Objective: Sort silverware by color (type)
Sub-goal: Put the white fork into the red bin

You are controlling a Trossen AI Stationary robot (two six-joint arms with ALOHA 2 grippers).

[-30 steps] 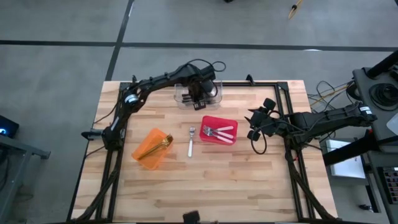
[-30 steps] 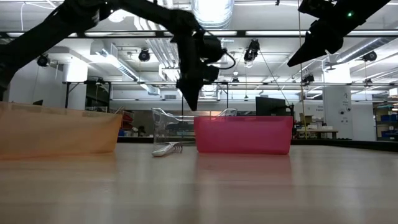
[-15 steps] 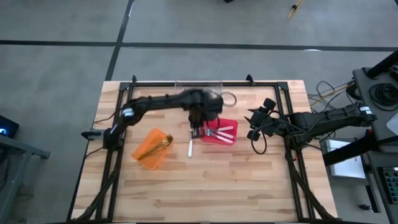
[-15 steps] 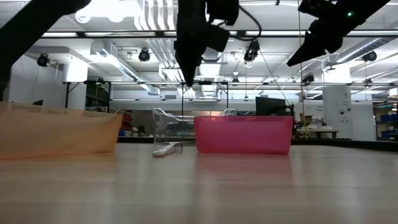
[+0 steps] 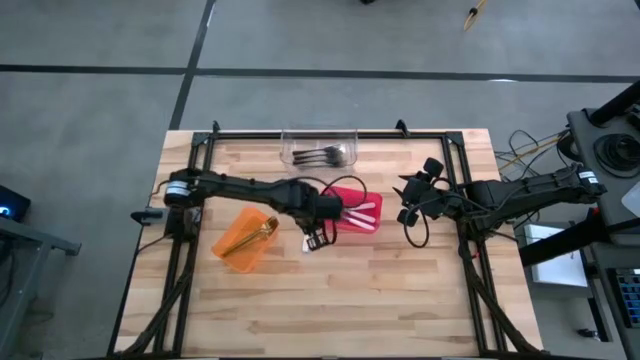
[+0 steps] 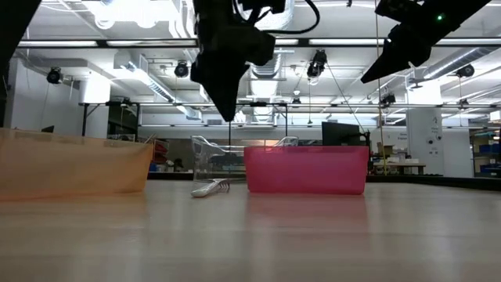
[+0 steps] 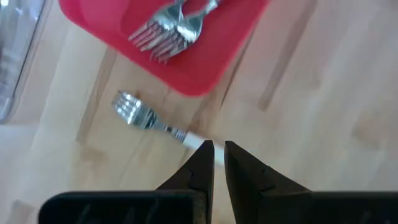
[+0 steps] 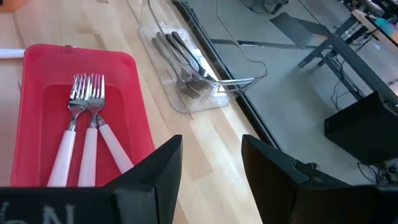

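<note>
Left claw (image 5: 318, 238) clenched on nothing, hung near mid-tabletop above the handle of a lone fork (image 7: 148, 118) lying loose on the wood just beside the red bin (image 5: 369, 222); fingertips (image 7: 204, 155) lined up over the white handle, probably to come down on it, though the jaws would need to part first. Same fork seen at tabletop height (image 6: 210, 188), flat, tines toward the red bin. Right claw (image 5: 412, 203) released and empty, parked near the right edge, waiting, likely kept clear of the other arm's reach. Three white-handled forks (image 8: 84, 134) side by side in the red bin, so this loose one likely belongs there too. Gold pieces (image 5: 262, 231) in the orange bin (image 5: 233, 247) toward the left edge; dark forks (image 5: 322, 155) in the clear bin (image 5: 291, 154) at the far edge. One colour per bin, then, with a single fork left out. No brand, label or legible writing on the bins or cutlery.
</note>
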